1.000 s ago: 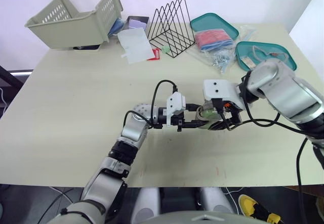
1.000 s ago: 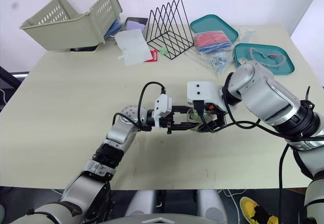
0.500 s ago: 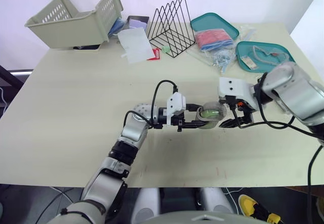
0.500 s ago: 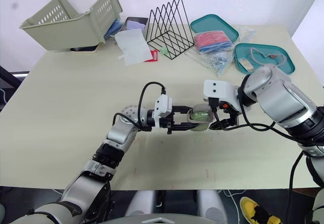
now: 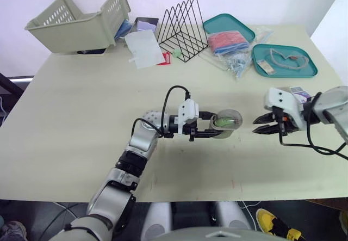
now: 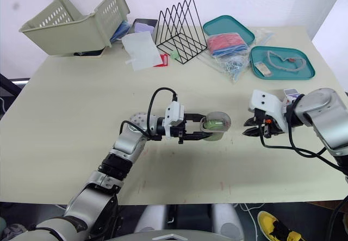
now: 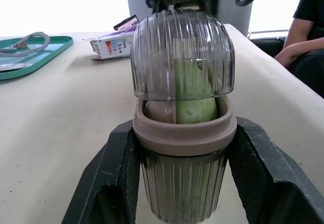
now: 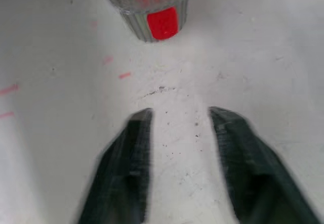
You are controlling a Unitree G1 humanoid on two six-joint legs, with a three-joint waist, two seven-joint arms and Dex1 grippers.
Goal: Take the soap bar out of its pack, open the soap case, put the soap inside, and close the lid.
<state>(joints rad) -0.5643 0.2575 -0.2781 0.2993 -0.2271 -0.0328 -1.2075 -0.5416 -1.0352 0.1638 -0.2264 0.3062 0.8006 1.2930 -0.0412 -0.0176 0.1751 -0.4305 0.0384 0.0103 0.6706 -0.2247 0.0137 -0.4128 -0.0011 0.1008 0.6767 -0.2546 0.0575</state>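
Observation:
The soap case [image 5: 225,122], clear ribbed plastic with a taupe rim, stands upright in my left gripper [image 5: 216,128], which is shut on its lower half. Its domed lid sits over the green soap [image 7: 195,95], not shut. My right gripper [image 5: 258,127] hovers over the table to the right of the case, a short gap away, with its fingers [image 8: 135,148] apart and nothing between them. The case's side, with a red sticker [image 8: 162,23], faces it. The emptied soap pack [image 5: 298,92], a small white and purple box, lies behind the right gripper.
A beige basket [image 5: 76,20], a black wire rack [image 5: 182,26], loose papers [image 5: 145,48], two teal trays [image 5: 283,61] and a bag of small parts [image 5: 235,61] line the far side. A person [image 7: 304,32] sits beyond the table's right end.
My right gripper has let go of the case and drawn back to the right, its fingers narrowing. The left gripper has kept the unclosed case still.

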